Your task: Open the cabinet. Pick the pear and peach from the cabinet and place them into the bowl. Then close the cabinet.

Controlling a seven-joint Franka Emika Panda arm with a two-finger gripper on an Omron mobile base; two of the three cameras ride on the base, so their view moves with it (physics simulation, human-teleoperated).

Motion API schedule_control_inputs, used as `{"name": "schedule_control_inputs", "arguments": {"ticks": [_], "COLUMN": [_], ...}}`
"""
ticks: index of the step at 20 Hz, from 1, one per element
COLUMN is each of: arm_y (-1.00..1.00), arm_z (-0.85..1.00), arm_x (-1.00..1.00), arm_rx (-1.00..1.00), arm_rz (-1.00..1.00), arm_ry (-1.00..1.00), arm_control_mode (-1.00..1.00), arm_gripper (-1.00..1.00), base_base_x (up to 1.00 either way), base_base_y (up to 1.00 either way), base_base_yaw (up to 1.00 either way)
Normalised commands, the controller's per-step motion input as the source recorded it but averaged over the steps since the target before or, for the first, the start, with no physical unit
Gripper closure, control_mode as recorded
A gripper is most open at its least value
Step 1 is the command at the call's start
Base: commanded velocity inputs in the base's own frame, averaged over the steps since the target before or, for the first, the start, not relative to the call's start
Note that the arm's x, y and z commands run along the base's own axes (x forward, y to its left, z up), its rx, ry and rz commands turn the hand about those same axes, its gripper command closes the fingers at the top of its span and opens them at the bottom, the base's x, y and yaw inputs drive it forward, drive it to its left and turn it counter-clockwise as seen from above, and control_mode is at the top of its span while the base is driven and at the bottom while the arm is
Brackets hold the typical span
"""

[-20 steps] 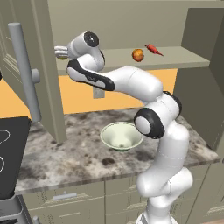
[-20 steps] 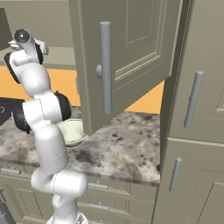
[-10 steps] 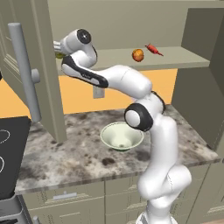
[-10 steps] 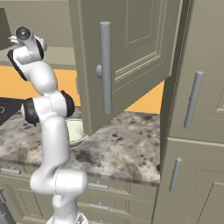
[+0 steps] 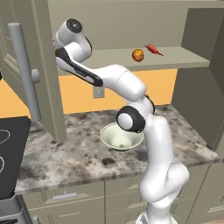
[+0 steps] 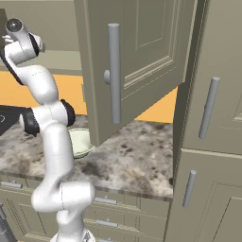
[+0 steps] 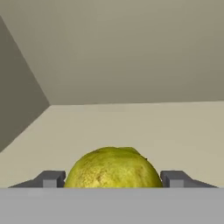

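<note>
So the cabinet (image 5: 30,65) has both doors swung open, one door with its long grey bar handle filling the left side of the left base view, the other taking the top middle of the right base view. The arm reaches up and left into the shelf, its hand sitting at the upper left of both base views.

In the hand view the pear (image 7: 113,168) is at bottom centre, yellow-green and speckled, resting on the shelf floor with the back wall and a side wall of the cabinet behind it. The gripper (image 7: 113,178) has a fingertip (image 7: 51,178) on each side of the pear, very close to its skin. Can't honestly tell whether the tips are touching it or have a sliver of gap, so whether it's actually gripping is unclear.

The peach (image 5: 138,54) sits on the shelf right of centre in the left base view, a small red pepper (image 5: 152,48) just beside it. The bowl (image 5: 121,137) stands on the speckled counter (image 5: 65,157) below, next to the arm's elbow.
</note>
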Motion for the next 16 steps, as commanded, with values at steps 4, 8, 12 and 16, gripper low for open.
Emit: {"name": "schedule_control_inputs", "arguments": {"ticks": [4, 8, 12, 16], "arm_y": [-0.56, -0.78, -0.96, -1.0], "arm_z": [-0.26, -0.39, -0.45, -0.32], "arm_x": [-0.95, -1.0, -1.0, -1.0], "arm_rx": [0.0, 0.0, 0.03, 0.09], "arm_rz": [0.0, 0.0, 0.0, 0.0], "arm_ry": [-0.05, -0.13, -0.13, -0.08], "arm_control_mode": [-1.0, -1.0, -1.0, -1.0], "arm_gripper": [1.0, 1.0, 1.0, 1.0], "base_base_x": [0.0, 0.0, 0.0, 0.0], "base_base_y": [0.0, 0.0, 0.0, 0.0], "base_base_yaw": [0.0, 0.0, 0.0, 0.0]}}
